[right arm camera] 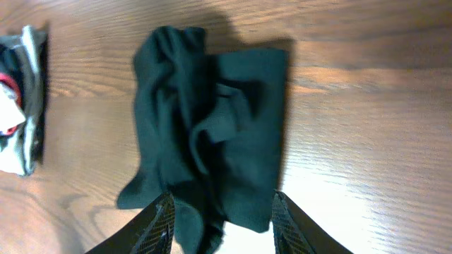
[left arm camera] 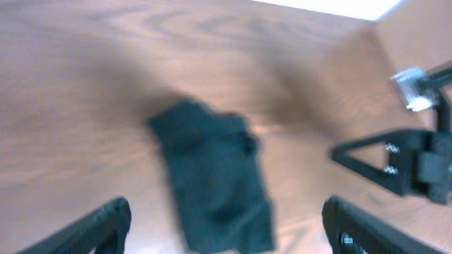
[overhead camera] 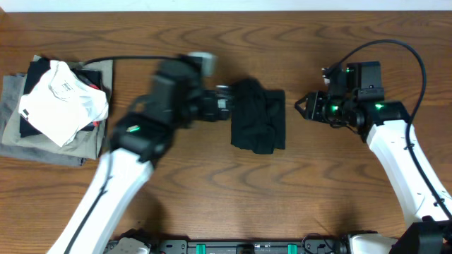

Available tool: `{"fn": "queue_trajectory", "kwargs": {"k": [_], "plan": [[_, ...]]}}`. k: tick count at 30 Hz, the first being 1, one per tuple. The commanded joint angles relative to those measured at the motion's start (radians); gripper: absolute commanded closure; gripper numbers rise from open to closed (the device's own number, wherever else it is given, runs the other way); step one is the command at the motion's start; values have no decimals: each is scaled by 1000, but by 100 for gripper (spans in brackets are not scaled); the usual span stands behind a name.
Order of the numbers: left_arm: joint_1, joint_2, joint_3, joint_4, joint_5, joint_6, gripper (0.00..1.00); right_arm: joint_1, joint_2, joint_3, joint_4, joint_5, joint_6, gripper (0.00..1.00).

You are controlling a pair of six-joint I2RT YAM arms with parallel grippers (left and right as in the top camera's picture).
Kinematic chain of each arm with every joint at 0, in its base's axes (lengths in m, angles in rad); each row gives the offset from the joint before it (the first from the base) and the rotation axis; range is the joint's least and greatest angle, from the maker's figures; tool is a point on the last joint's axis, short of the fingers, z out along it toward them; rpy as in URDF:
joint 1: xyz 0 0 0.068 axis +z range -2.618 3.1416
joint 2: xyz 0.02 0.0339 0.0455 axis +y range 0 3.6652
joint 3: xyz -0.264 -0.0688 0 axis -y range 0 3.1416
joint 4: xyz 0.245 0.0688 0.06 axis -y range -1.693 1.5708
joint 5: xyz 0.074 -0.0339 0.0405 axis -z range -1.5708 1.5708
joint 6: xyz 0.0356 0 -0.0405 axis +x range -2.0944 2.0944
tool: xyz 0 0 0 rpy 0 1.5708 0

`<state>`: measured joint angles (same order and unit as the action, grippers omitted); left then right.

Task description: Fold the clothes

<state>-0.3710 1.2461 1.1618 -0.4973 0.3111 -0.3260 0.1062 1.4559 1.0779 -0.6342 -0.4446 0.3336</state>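
Note:
The clothes (overhead camera: 258,116), a black T-shirt, lie folded into a small rumpled bundle at the middle of the table. My left gripper (overhead camera: 224,99) is at the bundle's left edge, its arm blurred. In the left wrist view the left gripper (left arm camera: 226,208) stands wide open above the shirt (left arm camera: 212,176), holding nothing. My right gripper (overhead camera: 301,106) hovers just right of the bundle, apart from it. In the right wrist view the right gripper (right arm camera: 222,197) is open, with the shirt (right arm camera: 212,127) lying loose below and ahead of the fingers.
A pile of folded garments (overhead camera: 56,106), white on top of grey-olive, sits at the table's left edge and shows as a sliver (right arm camera: 18,99) in the right wrist view. The right gripper (left arm camera: 395,162) appears in the left wrist view.

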Motion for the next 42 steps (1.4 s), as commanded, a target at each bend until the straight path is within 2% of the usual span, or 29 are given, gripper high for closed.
{"fn": "queue_trajectory", "kwargs": {"k": [1,5,9,12,14,18,20,23,26,30,36,42], "plan": [[106,-54,6,-90,-47,14,11,48,5,13,39,-29,19,56],[218,-67,5,-240,-47,15,11,119,38,13,129,-22,38,55],[264,-21,5,-336,-47,15,11,187,118,36,166,40,43,55],[265,19,5,-355,-47,15,9,228,182,96,123,100,4,55],[265,47,5,-356,-47,15,2,270,219,160,60,159,-26,56],[265,93,5,-355,-54,15,2,369,279,321,-97,343,-77,56],[265,117,5,-355,-98,10,2,431,307,410,-172,447,-107,56],[271,144,5,-366,-206,-80,2,500,333,499,-229,539,-140,55],[306,159,5,-375,-262,-139,2,537,366,555,-241,570,-153,56],[388,163,5,-386,-263,-182,2,554,432,582,-230,571,-168,57],[492,163,5,-412,-263,-185,2,592,546,591,-211,660,-199,58],[507,163,5,-414,-263,-185,2,653,627,592,-207,784,-202,58]]}}
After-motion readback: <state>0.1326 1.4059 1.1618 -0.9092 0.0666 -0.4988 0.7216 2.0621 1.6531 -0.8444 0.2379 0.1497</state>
